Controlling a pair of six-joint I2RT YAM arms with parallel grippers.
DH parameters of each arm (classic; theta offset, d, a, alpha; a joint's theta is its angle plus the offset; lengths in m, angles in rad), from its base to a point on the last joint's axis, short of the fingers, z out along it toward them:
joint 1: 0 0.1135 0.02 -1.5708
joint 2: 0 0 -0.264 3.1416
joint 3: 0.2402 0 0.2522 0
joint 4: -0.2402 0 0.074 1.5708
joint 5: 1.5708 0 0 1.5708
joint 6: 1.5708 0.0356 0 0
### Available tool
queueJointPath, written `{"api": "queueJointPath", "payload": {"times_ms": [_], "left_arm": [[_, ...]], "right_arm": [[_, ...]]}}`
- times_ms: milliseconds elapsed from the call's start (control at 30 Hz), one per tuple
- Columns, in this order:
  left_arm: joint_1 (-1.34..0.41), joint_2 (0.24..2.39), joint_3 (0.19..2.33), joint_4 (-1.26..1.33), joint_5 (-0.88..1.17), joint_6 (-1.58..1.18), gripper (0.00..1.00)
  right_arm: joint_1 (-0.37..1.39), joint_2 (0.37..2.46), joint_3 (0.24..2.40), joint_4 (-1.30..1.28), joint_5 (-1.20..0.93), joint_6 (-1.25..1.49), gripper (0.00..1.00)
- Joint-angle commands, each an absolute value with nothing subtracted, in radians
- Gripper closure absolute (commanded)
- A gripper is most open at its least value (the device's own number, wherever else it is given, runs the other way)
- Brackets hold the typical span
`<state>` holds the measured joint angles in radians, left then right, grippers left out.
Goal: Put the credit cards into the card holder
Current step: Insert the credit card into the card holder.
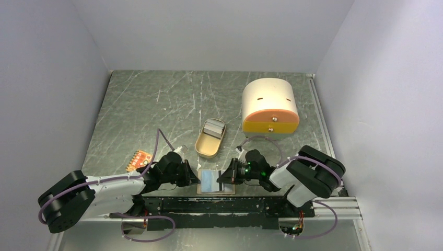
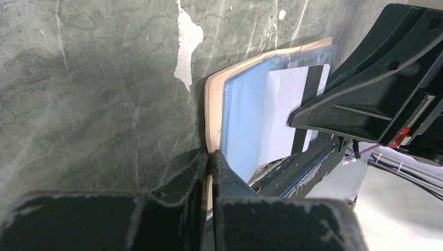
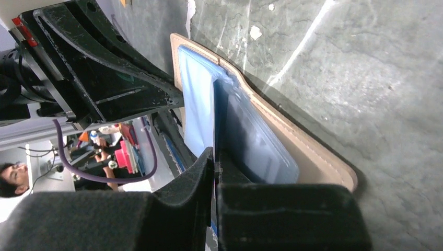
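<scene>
Card holder [image 1: 217,192] lay open and flat at lower ctr of the top view, on the near edge of the table [image 1: 156,104], btwn the two arms. Left gripper [image 2: 210,154] sat at its left side. Its fingers were closed tight w/ the card holder's tan rim pinched btwn them, seen at bottom ctr of the left wrist view.

Light blue plastic sleeves lay inside the holder against the tan lining, covering most of the inner face. Whitish-grey card [image 2: 284,104], w/ a dark stripe along one side, lay over the blue sleeves toward the right of that frame.

Right gripper [image 3: 214,151] was closed on the whitish-grey card. In the left wrist view a black finger covered the card's lower right part. In the right wrist view the card showed edge-on, as a thin line running up from btwn the fingertips at bottom ctr. Couldn't tell whether its far end sat in a pocket.

Elsewhere in the top view:
- Oval tin tray [image 1: 210,138] just above ctr.
- Cream box w/ orange front [image 1: 270,104] at upper right.
- Orange-red dotted piece [image 1: 141,158] at mid left, beside the left arm.

All three lay apart from the holder.
</scene>
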<state>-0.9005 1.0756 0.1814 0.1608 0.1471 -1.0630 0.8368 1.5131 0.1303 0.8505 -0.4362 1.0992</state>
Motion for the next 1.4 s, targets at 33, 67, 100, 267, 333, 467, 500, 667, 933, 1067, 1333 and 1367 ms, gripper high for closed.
{"api": "queueJointPath", "payload": {"times_ms": [33,67,100,267,333,467,500,667,933,1067,1333,1367], "left_arm": [[-0.908,1.083,0.182,0.171,0.162,-1.057,0.91],[-0.908,1.083,0.185,0.169,0.163,-1.055,0.91],[-0.908,1.084,0.188,0.166,0.164,-1.053,0.91],[-0.908,1.087,0.199,0.157,0.165,-1.048,0.91],[-0.909,1.089,0.201,0.155,0.167,-1.047,0.91],[-0.908,1.092,0.208,0.153,0.170,-1.041,0.91],[-0.908,1.095,0.210,0.154,0.174,-1.039,0.91],[-0.908,1.118,0.219,0.158,0.184,-1.030,0.91],[-0.908,1.147,0.225,0.185,0.198,-1.019,0.91],[-0.908,1.141,0.238,0.174,0.196,-1.017,0.91],[-0.908,1.125,0.240,0.164,0.194,-1.020,0.91],[-0.909,1.121,0.239,0.164,0.196,-1.022,0.91]], "right_arm": [[0.838,1.585,0.151,0.876,-0.500,1.066,0.92],[0.838,1.588,0.148,0.878,-0.501,1.068,0.89],[0.838,1.586,0.150,0.866,-0.494,1.068,0.84],[0.839,1.488,0.194,0.576,-0.389,1.014,0.57],[0.838,1.435,0.220,0.446,-0.348,0.981,0.56],[0.838,1.348,0.271,0.208,-0.265,0.924,0.55],[0.838,1.329,0.282,0.169,-0.252,0.911,0.55],[0.838,1.224,0.328,-0.008,-0.172,0.880,0.55],[0.860,1.177,0.311,0.032,-0.199,0.934,0.55],[0.905,1.227,0.313,0.098,-0.198,0.964,0.55],[1.001,1.350,0.364,0.218,-0.196,0.994,0.56],[1.002,1.359,0.367,0.237,-0.207,0.996,0.57]]}}
